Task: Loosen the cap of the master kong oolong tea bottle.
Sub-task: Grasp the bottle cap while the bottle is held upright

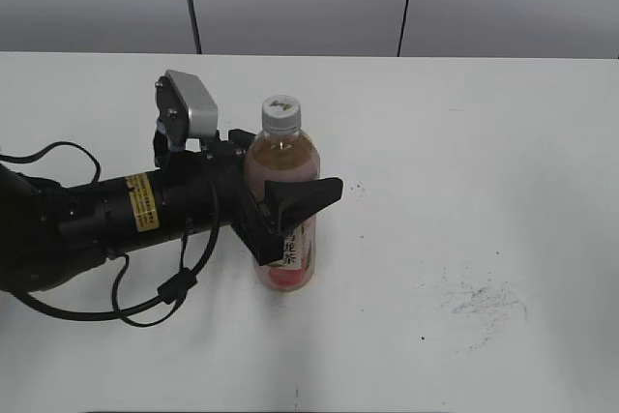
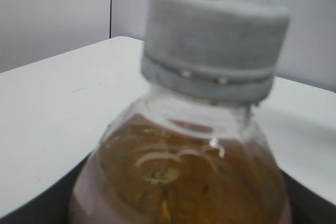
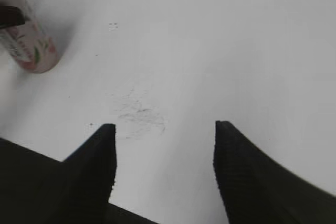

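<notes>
The master kong oolong tea bottle [image 1: 283,154] stands upright at the middle of the white table, with pale amber tea and a pink label. Its small white ribbed cap [image 1: 281,114] is on top, with nothing touching it. My left gripper [image 1: 295,202] comes in from the left and is shut on the bottle's body below the shoulder. The left wrist view shows the cap [image 2: 212,45] and the bottle shoulder [image 2: 184,177] very close. My right gripper [image 3: 164,129] is open and empty above bare table, out of the exterior view. The bottle's base [image 3: 32,51] shows at its far upper left.
The white table [image 1: 484,142] carries grey scuff marks at the right front [image 1: 484,302], also seen ahead of the right jaws [image 3: 139,114]. The left arm's black cable [image 1: 145,309] loops on the table at the left. A grey panelled wall stands behind.
</notes>
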{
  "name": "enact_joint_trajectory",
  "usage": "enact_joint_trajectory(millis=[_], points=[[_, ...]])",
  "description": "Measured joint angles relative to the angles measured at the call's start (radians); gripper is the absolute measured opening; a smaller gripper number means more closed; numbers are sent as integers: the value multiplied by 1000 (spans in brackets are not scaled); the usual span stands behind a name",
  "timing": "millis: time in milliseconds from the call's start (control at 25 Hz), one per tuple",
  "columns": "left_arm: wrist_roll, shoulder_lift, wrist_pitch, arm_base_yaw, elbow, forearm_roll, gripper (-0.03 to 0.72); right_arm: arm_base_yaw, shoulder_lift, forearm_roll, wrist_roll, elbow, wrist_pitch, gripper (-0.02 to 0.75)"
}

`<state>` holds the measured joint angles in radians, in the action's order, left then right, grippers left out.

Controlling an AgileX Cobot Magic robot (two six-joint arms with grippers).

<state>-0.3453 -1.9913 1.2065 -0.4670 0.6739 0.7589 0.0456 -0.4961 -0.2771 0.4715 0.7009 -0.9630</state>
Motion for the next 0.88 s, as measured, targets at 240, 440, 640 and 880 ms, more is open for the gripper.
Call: enact_joint_trajectory(millis=[240, 440, 640, 880], points=[[2, 0, 1, 0, 0, 5, 446, 134, -438, -42, 82, 293, -56, 440], [2, 0, 2, 0, 1, 12, 446, 340, -742, 64, 89, 624, -191, 439], [3, 0, 2, 0, 1, 14, 446, 527, -1024, 99, 4, 938, -239, 439], [2, 0, 4, 0, 1, 15, 446, 693, -1240, 219, -165, 1126, -240, 439]])
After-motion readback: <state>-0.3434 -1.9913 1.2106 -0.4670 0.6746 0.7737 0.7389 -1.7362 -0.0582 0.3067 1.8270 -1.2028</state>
